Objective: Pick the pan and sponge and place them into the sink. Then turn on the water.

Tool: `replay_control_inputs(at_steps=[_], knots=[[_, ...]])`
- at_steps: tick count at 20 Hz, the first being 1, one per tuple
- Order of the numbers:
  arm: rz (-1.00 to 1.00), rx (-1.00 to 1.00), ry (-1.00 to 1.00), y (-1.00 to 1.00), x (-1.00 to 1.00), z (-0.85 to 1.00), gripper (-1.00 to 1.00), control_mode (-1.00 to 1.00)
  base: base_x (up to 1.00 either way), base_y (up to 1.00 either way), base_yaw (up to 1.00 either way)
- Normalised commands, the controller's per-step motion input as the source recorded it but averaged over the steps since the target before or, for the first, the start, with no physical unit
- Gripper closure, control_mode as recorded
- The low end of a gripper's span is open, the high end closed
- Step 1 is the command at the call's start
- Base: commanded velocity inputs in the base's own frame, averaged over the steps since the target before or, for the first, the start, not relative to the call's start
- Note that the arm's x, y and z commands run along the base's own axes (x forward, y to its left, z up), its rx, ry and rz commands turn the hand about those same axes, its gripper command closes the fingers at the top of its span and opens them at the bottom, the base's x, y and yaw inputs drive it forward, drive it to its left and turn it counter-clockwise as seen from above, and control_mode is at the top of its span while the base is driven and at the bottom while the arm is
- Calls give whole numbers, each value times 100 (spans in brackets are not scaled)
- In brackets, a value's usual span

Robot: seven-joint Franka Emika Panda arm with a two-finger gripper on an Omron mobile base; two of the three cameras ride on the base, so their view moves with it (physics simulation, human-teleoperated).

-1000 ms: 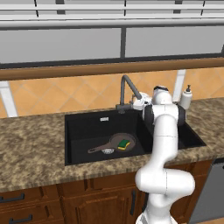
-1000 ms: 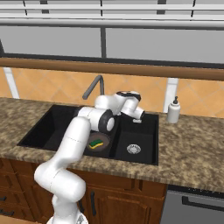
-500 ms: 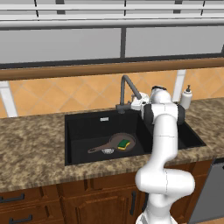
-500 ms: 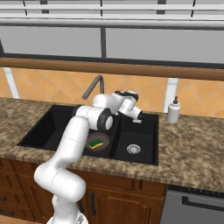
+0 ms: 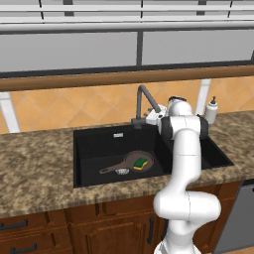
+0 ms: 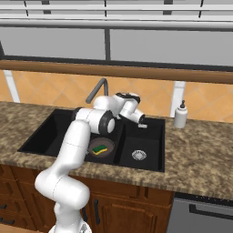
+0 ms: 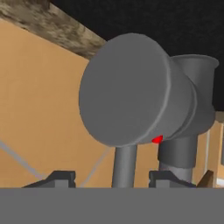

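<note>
The pan (image 5: 138, 161) lies flat on the floor of the wide left basin of the black sink (image 5: 94, 137), toward the basin's right side, with its long thin handle running out to the left and slightly toward the near wall. The sponge (image 5: 143, 162) sits inside the pan, green face up, on the right half of the pan's floor. From the right base view the same pair shows again, the sponge (image 6: 100, 148) resting in the pan (image 6: 101, 149) just left of the divider between the two basins of the sink (image 6: 150, 124). A round silver drain (image 6: 139, 155) shines in the narrower right basin.

At the far rim of the sink stands the dark grey gooseneck faucet (image 5: 144, 101), its spout arching up and over. The white arm reaches across the sink, and the gripper (image 5: 149, 118) is right at the base of the faucet, beside its small side lever. In the hand view the round grey lever knob (image 7: 124, 92) looms close, its thin stem dropping between the two finger tips (image 7: 61, 177); the fingers stand apart on either side of the stem, released, without visibly pinching it.

A white soap dispenser (image 5: 212, 110) stands on the speckled stone bench (image 5: 34, 171) at the far right corner, well apart from the faucet.
</note>
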Motion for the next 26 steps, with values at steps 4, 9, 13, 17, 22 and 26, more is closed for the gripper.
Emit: replay_control_inputs(at_steps=[4,9,13,17,22,26], knots=[[0,11,0,-31,20,0,100,-100,0,0,0],[0,18,0,-53,20,0,100,-100,0,0,0],[0,18,-1,-64,27,0,100,-100,0,0,0],[0,15,-1,-77,15,0,100,-100,0,0,0],[-3,5,0,-97,0,-1,100,-100,0,0,0],[-6,3,0,-100,0,-4,100,-100,0,0,0]])
